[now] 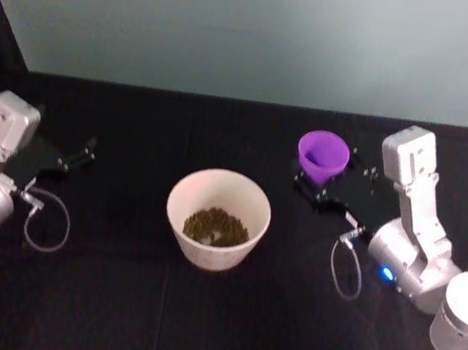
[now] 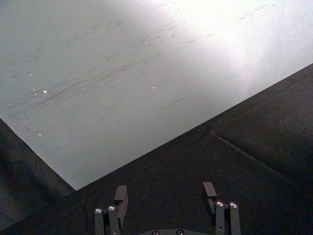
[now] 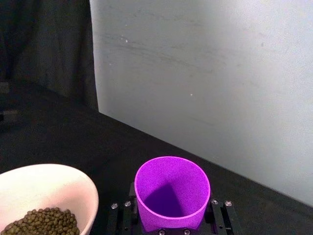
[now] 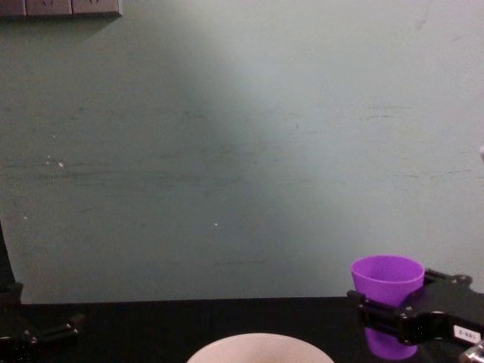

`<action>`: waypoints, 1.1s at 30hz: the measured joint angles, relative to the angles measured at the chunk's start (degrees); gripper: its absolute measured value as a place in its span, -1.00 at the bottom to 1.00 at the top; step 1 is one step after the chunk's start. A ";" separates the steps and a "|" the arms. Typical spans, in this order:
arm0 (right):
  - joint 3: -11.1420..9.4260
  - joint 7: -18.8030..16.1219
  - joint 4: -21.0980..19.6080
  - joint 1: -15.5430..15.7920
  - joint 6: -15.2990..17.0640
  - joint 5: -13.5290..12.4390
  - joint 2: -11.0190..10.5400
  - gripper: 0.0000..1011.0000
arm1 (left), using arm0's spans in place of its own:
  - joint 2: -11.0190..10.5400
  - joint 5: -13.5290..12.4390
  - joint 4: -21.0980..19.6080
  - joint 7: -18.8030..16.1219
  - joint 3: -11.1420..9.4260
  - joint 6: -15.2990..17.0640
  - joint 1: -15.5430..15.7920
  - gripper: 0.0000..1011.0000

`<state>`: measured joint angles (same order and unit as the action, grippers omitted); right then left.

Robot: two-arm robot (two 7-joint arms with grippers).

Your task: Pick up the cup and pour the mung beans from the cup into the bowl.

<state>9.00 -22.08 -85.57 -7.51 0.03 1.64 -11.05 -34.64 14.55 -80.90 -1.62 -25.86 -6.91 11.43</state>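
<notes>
Beans are seen lying in the bowl at table centre, while the cup is held upright, clamped by the right gripper, right of it, and the left gripper is parked, fingers apart.

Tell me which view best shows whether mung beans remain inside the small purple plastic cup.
The right wrist view: it looks straight into the small purple plastic cup, which appears empty, held in the right gripper. The head view shows its open mouth from farther off; the chest view shows its outer side and just the upper inner wall.
</notes>
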 joint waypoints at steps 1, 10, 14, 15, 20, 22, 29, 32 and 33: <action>-0.05 -0.58 1.69 -0.79 -0.45 -1.27 0.19 0.45 | 0.00 0.00 0.00 0.00 0.00 0.00 0.00 0.98; -0.35 -2.78 9.82 -4.46 -1.63 -6.54 0.83 0.45 | 0.00 0.00 0.00 0.00 0.00 0.00 0.00 0.98; -0.08 -3.32 12.44 -5.46 -2.85 -8.05 0.76 0.45 | 0.00 0.00 0.00 0.00 0.00 0.00 0.00 0.98; -0.08 -3.32 12.44 -5.46 -2.85 -8.05 0.76 0.45 | 0.00 0.00 0.00 0.00 0.00 0.00 0.00 0.98; 0.45 -3.86 15.13 -6.50 -4.69 -9.46 0.68 0.45 | 0.00 0.00 0.00 0.00 0.00 0.00 0.00 0.98; 0.72 -4.00 16.28 -6.83 -5.41 -10.25 0.70 0.45 | 0.00 0.00 0.00 0.00 0.00 0.00 0.00 0.98; 1.71 -3.95 18.00 -7.55 -5.82 -10.87 0.56 0.45 | 0.00 0.00 0.00 0.00 0.00 0.00 0.00 0.98; 2.34 -3.79 18.57 -7.96 -5.86 -10.98 0.37 0.45 | 0.00 0.00 0.00 0.00 0.00 0.00 0.00 0.98; 2.50 -3.76 18.69 -8.06 -5.86 -10.99 0.31 0.45 | 0.00 0.00 0.00 0.00 0.00 0.00 0.00 0.98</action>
<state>11.50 -25.83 -66.88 -15.57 -5.83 -9.36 -10.74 -34.65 14.55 -80.90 -1.62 -25.86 -6.91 11.43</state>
